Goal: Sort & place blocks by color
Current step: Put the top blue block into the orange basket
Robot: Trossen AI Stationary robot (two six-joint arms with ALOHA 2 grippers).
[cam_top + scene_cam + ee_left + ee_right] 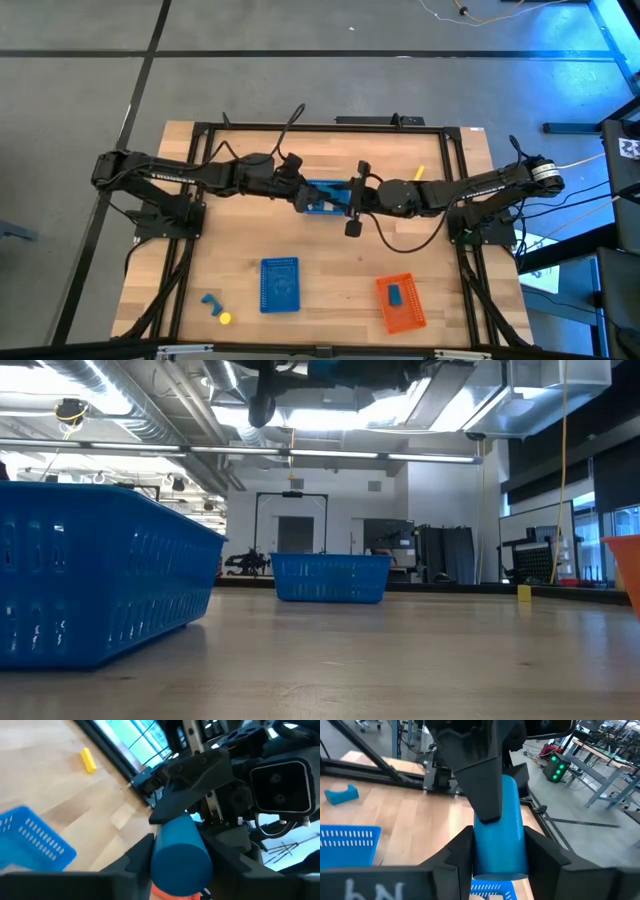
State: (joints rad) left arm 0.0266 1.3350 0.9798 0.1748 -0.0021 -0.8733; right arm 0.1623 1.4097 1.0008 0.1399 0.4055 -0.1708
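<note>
— Blue cylinder block point(499, 827) — who has it?
— Both: left gripper point(298, 192) and right gripper point(352, 196) are each clamped on it, above the blue basket point(322, 205) at mid-table.
— Other blocks?
— A yellow bar point(420, 173) beyond; one blue piece point(395, 295) in the orange basket point(412, 318).

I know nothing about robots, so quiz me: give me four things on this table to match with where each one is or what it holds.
Things:
1. blue cylinder
2. orange basket
3. yellow bar
4. round yellow block

Places:
a. alone on bare wood beside the right arm
b. beside a loose blue block
c. up in the air between the left gripper and the right gripper
d. holds one blue piece

Pairs: 1-c, 2-d, 3-a, 4-b
</note>
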